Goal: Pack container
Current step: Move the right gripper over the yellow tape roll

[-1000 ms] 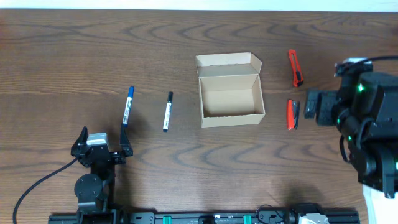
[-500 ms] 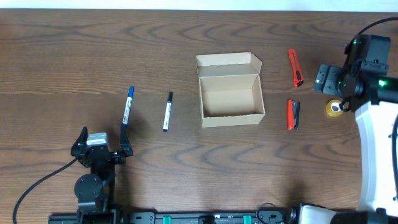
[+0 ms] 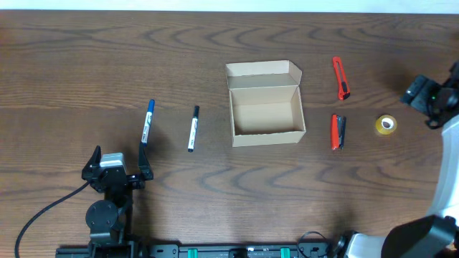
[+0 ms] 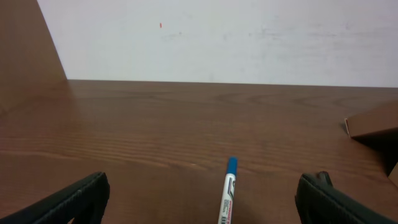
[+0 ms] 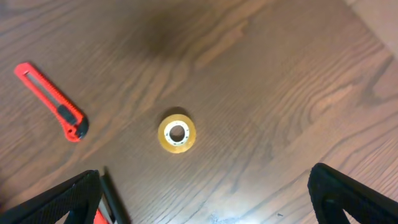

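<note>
Cardboard box (image 3: 265, 115) sits near the middle of the wooden table (image 3: 86, 57), upright and open, its lid flap (image 3: 262, 74) folded back on the far side. Its inside shows bare cardboard.

To its left lie two markers, roughly parallel and well apart from the box: a black-capped marker (image 3: 192, 129) nearer the box, and a blue marker (image 3: 147, 122) further out. To its right lie a red utility knife (image 3: 341, 77) level with the flap and a shorter red and black tool (image 3: 338, 132) just below it, near the box's right wall but not touching it. A roll of yellow tape (image 3: 386, 125) lies flat further right.

The left gripper (image 3: 118, 165) hangs in the air near the table's front edge, its fingers spread wide and holding nothing; the blue marker lies on the table ahead of it. The right gripper (image 5: 205, 173) hangs high over the tape roll at the table's right end, its fingers also spread wide, with nothing between them.
</note>
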You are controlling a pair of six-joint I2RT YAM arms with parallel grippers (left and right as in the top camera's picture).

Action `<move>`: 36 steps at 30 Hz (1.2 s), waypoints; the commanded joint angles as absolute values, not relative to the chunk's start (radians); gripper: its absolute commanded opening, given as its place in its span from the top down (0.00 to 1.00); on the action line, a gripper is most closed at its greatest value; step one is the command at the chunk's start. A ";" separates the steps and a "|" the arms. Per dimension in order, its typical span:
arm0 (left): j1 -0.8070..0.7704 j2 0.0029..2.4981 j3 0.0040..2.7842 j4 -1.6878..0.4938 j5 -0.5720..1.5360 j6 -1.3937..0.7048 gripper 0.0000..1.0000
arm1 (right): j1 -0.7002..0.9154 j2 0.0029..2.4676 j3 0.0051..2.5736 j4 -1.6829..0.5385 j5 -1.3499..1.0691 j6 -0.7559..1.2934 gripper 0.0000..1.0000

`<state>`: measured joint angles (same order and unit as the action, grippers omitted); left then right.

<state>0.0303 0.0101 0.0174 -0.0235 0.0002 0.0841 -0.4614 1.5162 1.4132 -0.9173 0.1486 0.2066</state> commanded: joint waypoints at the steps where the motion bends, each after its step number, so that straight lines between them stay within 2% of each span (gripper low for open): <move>1: 0.034 0.004 0.004 -0.076 0.017 0.098 0.05 | -0.502 1.555 1.439 -0.915 0.059 0.231 0.01; 18: 0.034 0.004 0.004 -0.076 0.017 0.098 0.05 | -0.555 1.827 1.439 -0.907 0.087 0.283 0.01; 36: 0.034 0.004 0.004 -0.076 0.017 0.098 0.05 | -0.584 1.929 1.437 -0.902 0.059 0.264 0.01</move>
